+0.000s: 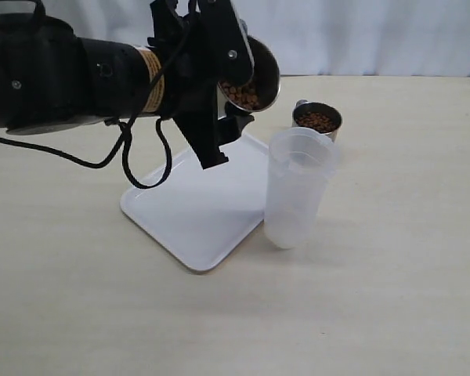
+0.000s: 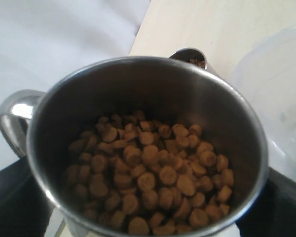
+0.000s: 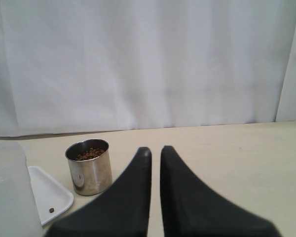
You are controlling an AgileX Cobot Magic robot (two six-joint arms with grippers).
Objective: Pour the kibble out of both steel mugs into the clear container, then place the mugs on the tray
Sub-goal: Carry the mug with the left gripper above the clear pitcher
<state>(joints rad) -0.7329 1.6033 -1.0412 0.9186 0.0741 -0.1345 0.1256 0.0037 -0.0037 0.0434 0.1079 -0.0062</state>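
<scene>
Up in the air is the raised steel mug (image 1: 260,72), short, shiny and cylindrical with a small loop handle. Its load of small brown round kibble (image 2: 148,182) is heaped inside, with nothing spilling over the lip yet. The left gripper (image 1: 223,94) is clamped on the mug's sides, with black fingers showing on either side of it in the left wrist view. The mug hangs tipped over the far corner of the flat white tray (image 1: 196,211), its mouth leaning toward the tall frosted clear container (image 1: 298,188), which looks empty from here.

Just behind that container stands the second steel mug (image 1: 317,121), upright on the pale table (image 1: 392,274) and full of pellets. One stray pellet (image 3: 51,210) lies on the tray. The right gripper (image 3: 155,163) hangs high and well back, its fingers drawn almost together with only a sliver between them and nothing in them.

Now the danger. The mug's mouth looks short of the container's rim, so more tilt before it travels across would probably scatter kibble onto tray and table. The container looks light and stands at the tray's edge, so a brush from mug or finger could knock it over. A wide swing might clip the second mug. A fast tip could bounce pellets off the rim.
</scene>
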